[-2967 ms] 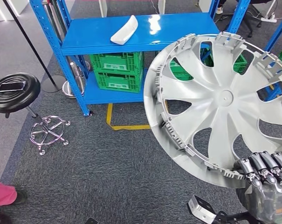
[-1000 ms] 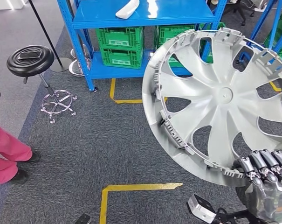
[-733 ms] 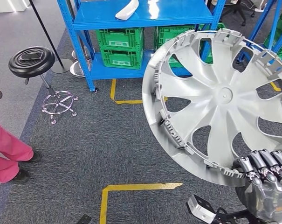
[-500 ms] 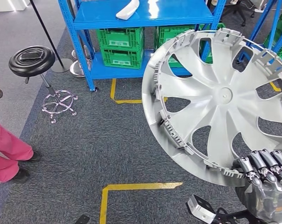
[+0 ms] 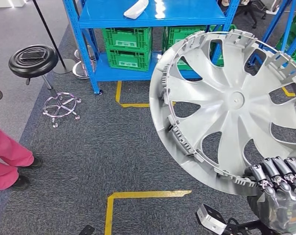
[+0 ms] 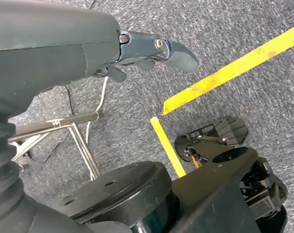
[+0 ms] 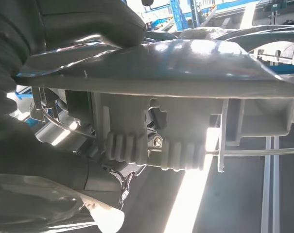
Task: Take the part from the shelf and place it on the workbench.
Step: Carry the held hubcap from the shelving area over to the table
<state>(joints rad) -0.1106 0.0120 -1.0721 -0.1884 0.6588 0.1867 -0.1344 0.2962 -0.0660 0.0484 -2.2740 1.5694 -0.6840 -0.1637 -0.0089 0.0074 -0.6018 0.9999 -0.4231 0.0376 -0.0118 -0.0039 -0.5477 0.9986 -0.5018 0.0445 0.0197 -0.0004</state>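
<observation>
My right hand (image 5: pixel 281 188) grips the lower rim of a large silver wheel cover (image 5: pixel 231 105) and holds it upright at the right of the head view. The right wrist view looks along the cover's ribbed inner rim (image 7: pixel 156 111), with the thumb (image 7: pixel 83 22) pressed over its edge. My left hand (image 6: pixel 101 46) hangs beside my body above the carpet, its fingers straight and holding nothing. The blue shelf (image 5: pixel 146 17) stands at the far side of the floor, with a white curved part (image 5: pixel 136 8) lying on its top board.
Green crates (image 5: pixel 129 44) sit on the shelf's lower board. A black stool (image 5: pixel 32 61) with a chrome base stands at the left. A person's pink trouser leg (image 5: pixel 8 161) is at the left edge. Yellow floor tape (image 5: pixel 139 196) crosses the grey carpet.
The whole view has shifted: over three seconds the shelf slid up and farther off, and more of the floor tape and the pink leg came into view. The wheel cover stays in my right hand.
</observation>
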